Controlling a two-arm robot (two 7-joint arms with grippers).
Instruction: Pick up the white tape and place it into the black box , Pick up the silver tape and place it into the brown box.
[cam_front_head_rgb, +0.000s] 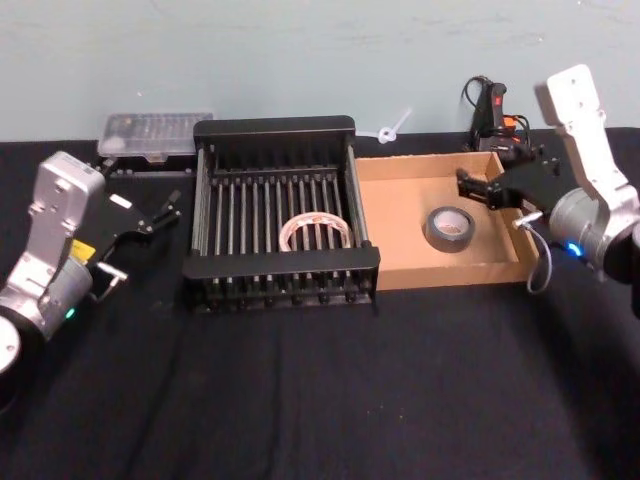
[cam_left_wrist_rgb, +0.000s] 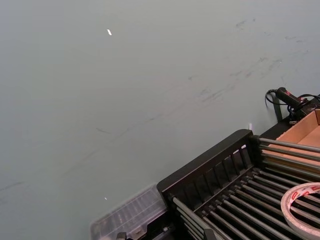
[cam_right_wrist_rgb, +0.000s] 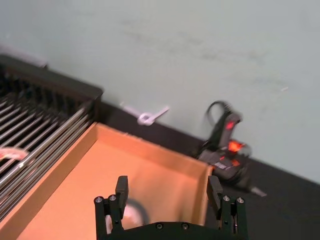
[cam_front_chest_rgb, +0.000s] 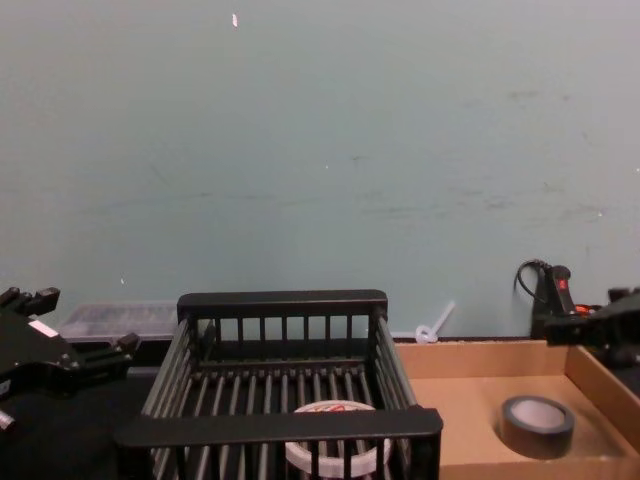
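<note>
A: Black cloth is lying nearest, then the black box (cam_front_head_rgb: 283, 262) and the brown box (cam_front_head_rgb: 408, 262) side by side on the table (cam_front_head_rgb: 330, 400). Where are the tapes sitting?

B: My white tape (cam_front_head_rgb: 315, 232) is lying flat on the slats, toward the black box's near right corner. My silver tape (cam_front_head_rgb: 449, 228) is lying flat in the brown box, near its right wall. Both look home to me.

A: And your pincers?

B: My right gripper (cam_front_head_rgb: 490, 190) is hanging spread and empty over the brown box's right wall, just beside the silver tape but not touching it. My left gripper (cam_front_head_rgb: 160, 212) is hovering outside the black box's left rim, its fingers apart, pinching nothing.

A: So what is worth minding now?

B: I am judging the step in hand to be clearing out. I would be lifting the right arm straight up before swinging it away, keeping the spread fingers off the cardboard wall so the tray is not dragged. The left one need only be staying clear of the crate's rim.
</note>
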